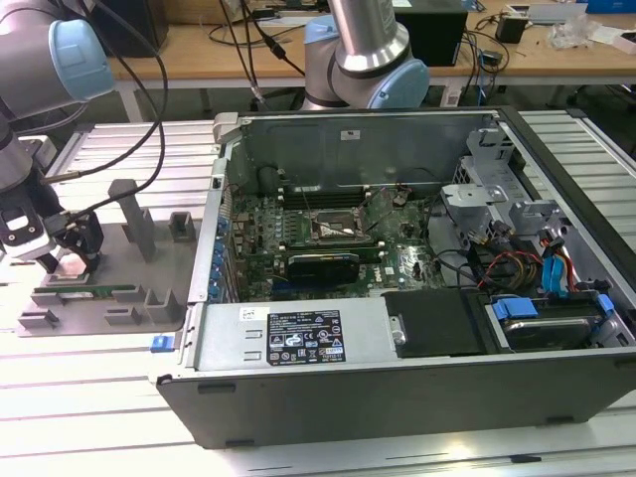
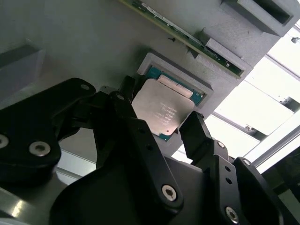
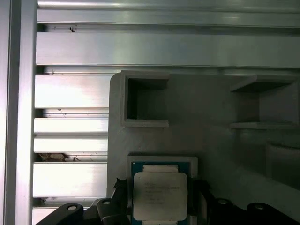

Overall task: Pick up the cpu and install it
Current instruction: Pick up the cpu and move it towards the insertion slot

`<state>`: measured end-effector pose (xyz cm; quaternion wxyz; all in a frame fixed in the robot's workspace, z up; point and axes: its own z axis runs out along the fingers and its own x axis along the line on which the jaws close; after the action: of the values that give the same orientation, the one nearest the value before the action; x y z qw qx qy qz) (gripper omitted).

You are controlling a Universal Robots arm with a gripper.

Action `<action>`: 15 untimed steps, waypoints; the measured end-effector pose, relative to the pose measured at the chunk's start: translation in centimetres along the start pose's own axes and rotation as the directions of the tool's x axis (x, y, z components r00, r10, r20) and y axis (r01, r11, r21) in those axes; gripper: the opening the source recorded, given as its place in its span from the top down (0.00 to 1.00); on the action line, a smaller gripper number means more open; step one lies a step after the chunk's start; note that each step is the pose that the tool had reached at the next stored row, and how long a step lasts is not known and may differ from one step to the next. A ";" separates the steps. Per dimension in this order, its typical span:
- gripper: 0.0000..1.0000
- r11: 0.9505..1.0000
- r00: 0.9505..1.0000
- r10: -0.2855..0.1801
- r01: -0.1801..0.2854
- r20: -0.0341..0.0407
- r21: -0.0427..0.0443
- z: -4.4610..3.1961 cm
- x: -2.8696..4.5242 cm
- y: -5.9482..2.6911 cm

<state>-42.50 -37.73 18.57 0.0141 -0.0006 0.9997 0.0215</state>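
low over the grey fixture tray (image 1: 111, 248) at the exterior view's left: the gripper (image 1: 68, 260), well apart from the open computer case (image 1: 397, 397) filling much of the slatted tabletop (image 1: 79, 388).

seated flat in a shallow square pocket of that tray, shiny metal top up, green edge peeking out around it: the cpu (image 2: 161, 110). near the pocket, held in a slot of its own, a long green memory stick (image 2: 168, 26), untouched.

fingers (image 2: 197, 136) spread apart, one on each side of the cpu, tips down at about the pocket's level. seen squarely in the first wrist view: chip centred in the gap, two opposite edges facing the two fingers and parallel to them. no long axis to reckon with, being square. no offset to either side. hard to tell whether the pads already touch the edges. a sliver of space seemingly left on each side, so judged as bracketing rather than clamped. no sign of the cpu raised out of its pocket.

far across the exterior view, inside the case, the black-and-metal socket frame (image 1: 336, 231) on the board. judged as the pick-up stage, with the place of install well apart from the gripper.
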 end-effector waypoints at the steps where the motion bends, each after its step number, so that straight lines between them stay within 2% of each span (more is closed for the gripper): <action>1: 0.34 1.000 1.000 0.000 0.000 -0.005 0.000 0.03 -0.03 0.01; 2: 0.34 1.000 1.000 0.001 -0.001 -0.013 0.000 0.03 -0.03 0.01; 3: 0.34 1.000 1.000 0.001 -0.001 -0.015 0.000 0.00 -0.03 0.00; 15: 0.34 1.000 1.000 0.001 -0.001 -0.015 0.000 -0.24 -0.21 0.01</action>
<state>-42.30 -37.72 18.82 0.0064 -0.0004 0.9997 0.0214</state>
